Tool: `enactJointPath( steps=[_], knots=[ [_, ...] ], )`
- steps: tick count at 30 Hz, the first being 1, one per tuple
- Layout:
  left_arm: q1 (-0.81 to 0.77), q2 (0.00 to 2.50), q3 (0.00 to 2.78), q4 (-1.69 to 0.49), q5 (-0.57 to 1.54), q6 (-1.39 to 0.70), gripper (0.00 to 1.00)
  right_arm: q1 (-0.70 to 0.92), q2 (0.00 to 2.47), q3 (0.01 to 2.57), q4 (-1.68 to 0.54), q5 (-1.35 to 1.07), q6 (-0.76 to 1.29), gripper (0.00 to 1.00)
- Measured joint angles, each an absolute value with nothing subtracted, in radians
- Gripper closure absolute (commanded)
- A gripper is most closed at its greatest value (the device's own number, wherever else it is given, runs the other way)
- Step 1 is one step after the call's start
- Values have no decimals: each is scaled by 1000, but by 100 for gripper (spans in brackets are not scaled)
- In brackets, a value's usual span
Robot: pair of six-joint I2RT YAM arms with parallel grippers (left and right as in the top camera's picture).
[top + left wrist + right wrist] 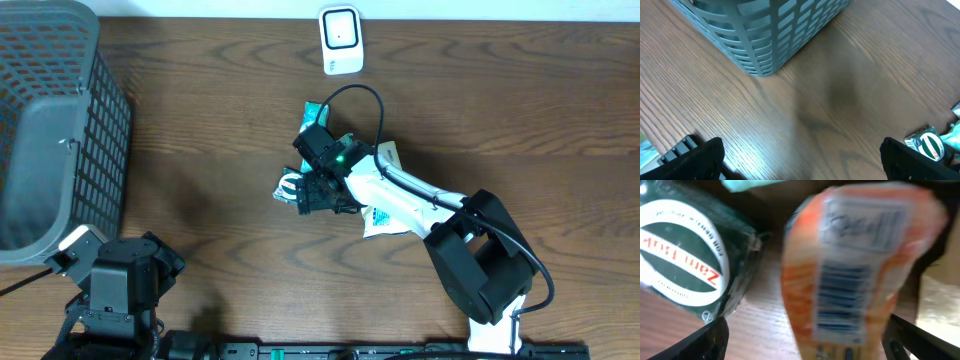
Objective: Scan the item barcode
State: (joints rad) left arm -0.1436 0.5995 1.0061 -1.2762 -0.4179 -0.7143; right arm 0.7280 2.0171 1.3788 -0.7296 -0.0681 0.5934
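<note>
The right gripper point(807, 337) is spread wide and grips nothing. The orange packet point(855, 265), blurred and with its barcode facing the wrist camera, sits between its fingers. I cannot tell whether it touches one. A green packet point(685, 260) lies by the other finger. The left gripper point(800, 162) hangs wide open over the table point(790, 115).

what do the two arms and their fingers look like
The right arm has white links between bulky black joints, a thin black cable looping off its wrist and a small green light there. The left arm is black, with a small white patch on it. The left fingers and right fingers are plain black.
</note>
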Motion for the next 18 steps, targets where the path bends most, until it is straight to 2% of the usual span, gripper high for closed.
enactJointPath(
  steps=[5,10,13,15,18],
  knots=[
    [-144,599,1006,-1276,-418,-714,2,719,2016,1379,-744,-102,561,10],
    [-144,599,1006,-1276,-418,-714,2,662,1962,1379,-808,-107,489,25],
    [-144,599,1006,-1276,-418,-714,2,613,1886,1379,-829,-107,439,42],
    [-144,599,1006,-1276,-418,-714,2,581,1834,1379,-830,-109,402,59],
    [-144,599,1006,-1276,-418,-714,2,529,1776,1379,-830,-107,368,73]
  ],
)
